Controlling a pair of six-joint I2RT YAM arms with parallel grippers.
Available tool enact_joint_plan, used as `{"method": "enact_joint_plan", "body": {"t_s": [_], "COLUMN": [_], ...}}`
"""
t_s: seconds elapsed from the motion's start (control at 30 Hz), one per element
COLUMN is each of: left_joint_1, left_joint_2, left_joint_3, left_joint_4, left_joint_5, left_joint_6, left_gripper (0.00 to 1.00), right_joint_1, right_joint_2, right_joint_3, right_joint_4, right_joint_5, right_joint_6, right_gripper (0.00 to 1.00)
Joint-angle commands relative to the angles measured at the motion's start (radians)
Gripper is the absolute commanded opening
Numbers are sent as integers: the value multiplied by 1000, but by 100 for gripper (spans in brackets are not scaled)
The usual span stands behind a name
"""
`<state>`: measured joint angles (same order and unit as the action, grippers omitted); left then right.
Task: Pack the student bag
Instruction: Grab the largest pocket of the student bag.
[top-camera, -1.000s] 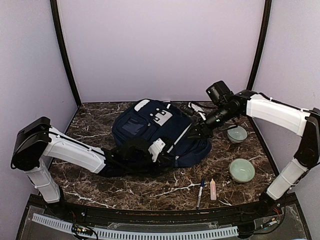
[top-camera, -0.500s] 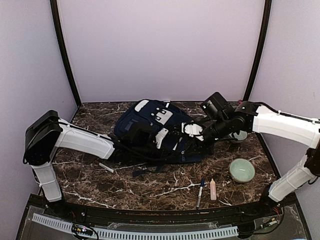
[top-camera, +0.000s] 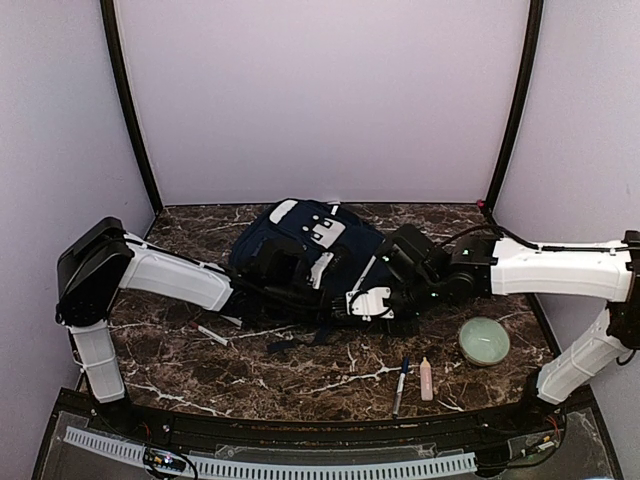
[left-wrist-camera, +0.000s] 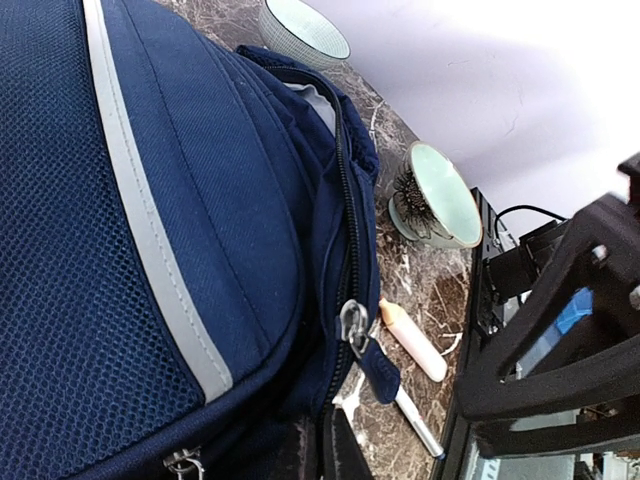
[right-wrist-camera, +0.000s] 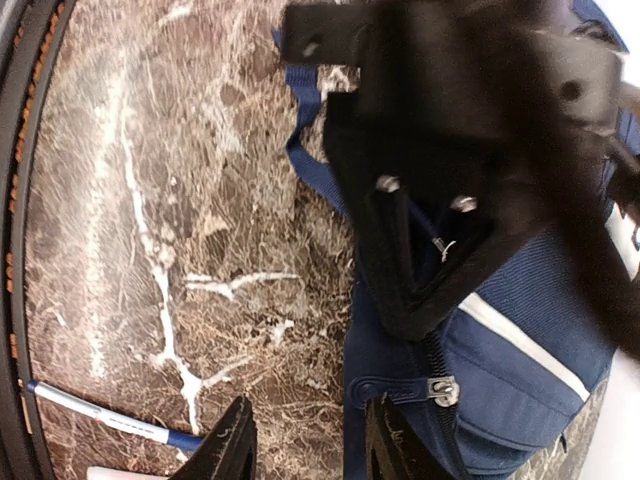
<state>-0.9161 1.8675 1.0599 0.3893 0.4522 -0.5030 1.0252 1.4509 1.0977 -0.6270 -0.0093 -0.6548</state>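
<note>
While the pen (top-camera: 400, 385) and pink tube (top-camera: 426, 378) lie unpacked on the surface (top-camera: 300, 378) by the partly unzipped student bag (top-camera: 300, 235), the left pincer (left-wrist-camera: 330, 455) is closed tight and the right pincer (right-wrist-camera: 310, 445) parted, empty.

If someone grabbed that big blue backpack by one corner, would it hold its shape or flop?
Probably flop: the student bag is soft fabric, lying slumped and creased on the table. Lifted by a corner it would likely sag and fold. Pushed, it may bunch up rather than slide, with loose straps trailing.
</note>
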Motion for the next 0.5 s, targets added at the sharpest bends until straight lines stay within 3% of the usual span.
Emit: {"method": "enact_joint_plan", "body": {"t_s": [0.0,0.47], "left_joint_1": [20,25], "left_joint_2": [-22,-14], "left_joint_3": [50,57], "left_joint_4": [108,105], "left_joint_5": [42,56], "left_joint_6": [-52,-65], "left_gripper": [0,0], "right_joint_1": [35,74], "right_joint_2": [4,8], "right_joint_3": [-45,-120], "right_joint_4": [84,245], "right_joint_5": [144,305], "right_joint_6": [-33,-59], "right_gripper": [39,41]}}
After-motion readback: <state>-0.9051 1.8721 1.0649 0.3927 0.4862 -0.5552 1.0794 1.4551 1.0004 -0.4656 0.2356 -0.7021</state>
